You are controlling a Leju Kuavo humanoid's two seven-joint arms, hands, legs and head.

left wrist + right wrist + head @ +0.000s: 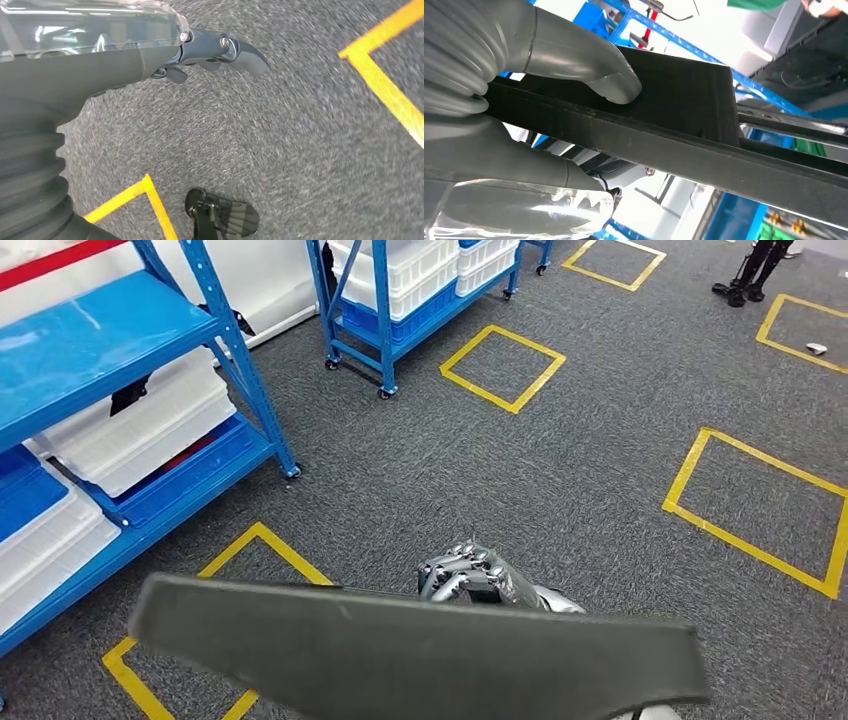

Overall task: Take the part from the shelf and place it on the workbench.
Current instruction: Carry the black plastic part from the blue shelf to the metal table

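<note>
A long, flat dark grey part (420, 655) stretches across the bottom of the head view, close to the camera and well away from the shelf. My right hand (470, 578) grips its far edge from behind, fingers curled over the top. The right wrist view shows the thumb of my right hand (524, 60) pressed on the black face of the part (674, 95), with the fingers underneath. My left hand (150, 60) hangs over the grey carpet with its fingers stretched out and nothing in it.
A blue shelf (110, 350) with white bins (140, 425) stands at the left. A second blue rack on wheels (390, 300) with white crates stands at the back. Yellow squares (503, 367) mark the grey carpet. A person's feet (745, 285) are at the far right.
</note>
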